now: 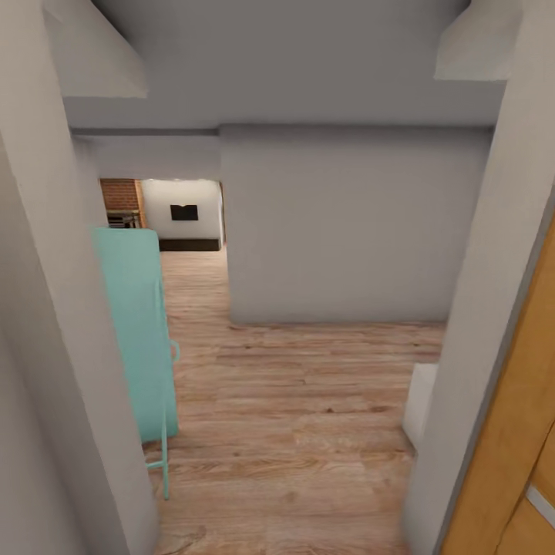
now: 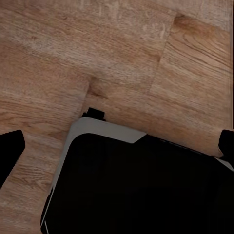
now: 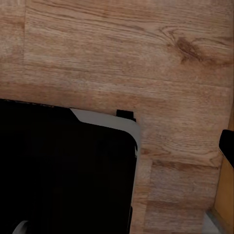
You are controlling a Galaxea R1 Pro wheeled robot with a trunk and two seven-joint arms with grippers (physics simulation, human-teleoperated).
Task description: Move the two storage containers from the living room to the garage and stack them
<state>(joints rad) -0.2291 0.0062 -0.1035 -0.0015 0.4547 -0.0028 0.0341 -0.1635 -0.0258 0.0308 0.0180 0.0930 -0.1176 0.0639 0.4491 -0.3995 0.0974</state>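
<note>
While wrists face planks [image 2: 122, 53], head sees hallway [image 1: 308, 432].

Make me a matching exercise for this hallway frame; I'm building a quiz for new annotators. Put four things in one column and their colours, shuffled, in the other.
Things:
1. folded ironing board standing upright at the left
2. wall straight ahead
3. plank floor
4. fireplace seen far off through the doorway

Colours:
A. red brick
B. pale grey
C. turquoise
D. light wood brown

Pairs: 1-C, 2-B, 3-D, 4-A
</note>
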